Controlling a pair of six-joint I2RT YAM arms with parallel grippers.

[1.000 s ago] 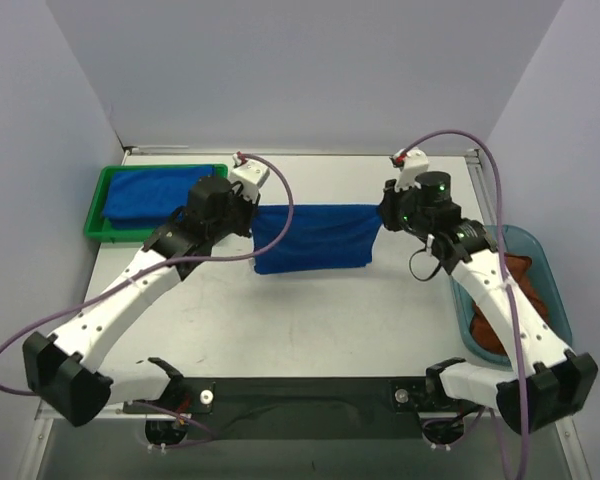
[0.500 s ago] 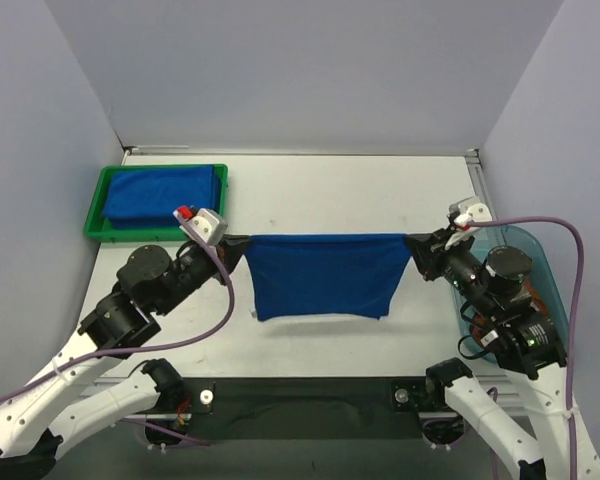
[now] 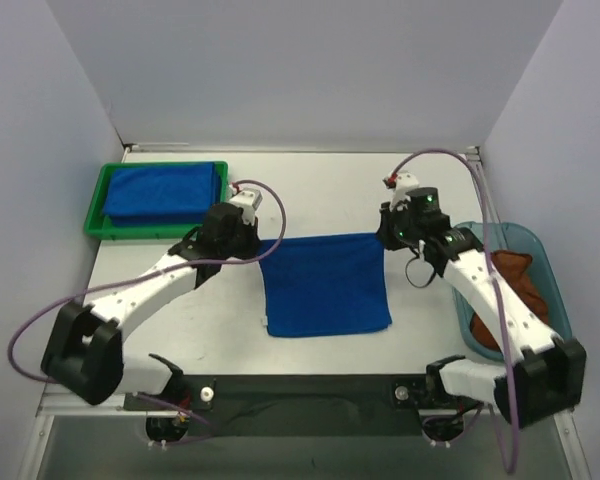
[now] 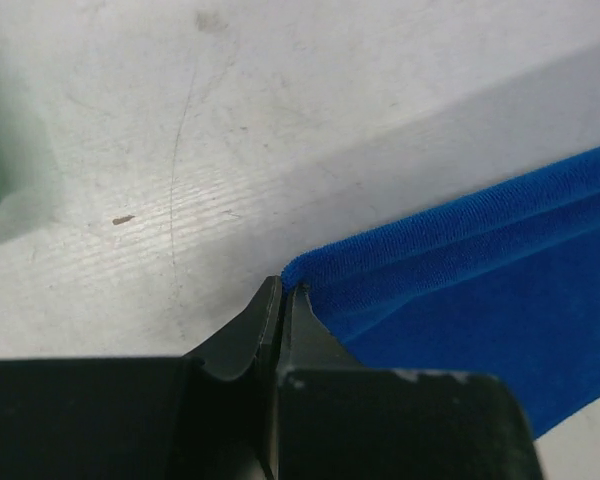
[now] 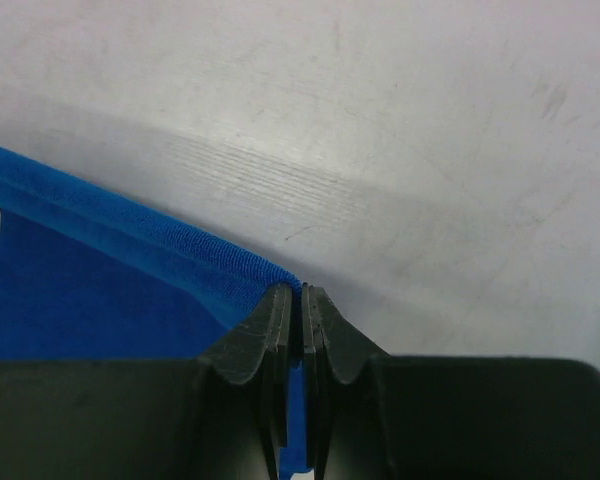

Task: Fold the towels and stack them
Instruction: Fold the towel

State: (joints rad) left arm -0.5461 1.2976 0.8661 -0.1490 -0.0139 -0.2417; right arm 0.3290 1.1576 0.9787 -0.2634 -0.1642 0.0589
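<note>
top external: blue towel point(image 3: 325, 290) now being lowered onto table point(image 3: 320, 190).

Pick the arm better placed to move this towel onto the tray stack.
Left. The left fingers pinch the towel corner right beside the tray; the right fingers hold the other corner, by the bin.

The top camera sits high behind the arm bases, looking down over the whole white worktop point(image 3: 320, 190). The wrist cameras sit very close, looking down past the left tool point(image 4: 283, 295) and right tool point(image 5: 301, 292) at opposite corners of the royal blue terry towel point(image 3: 325, 285), also seen overhead.
</note>
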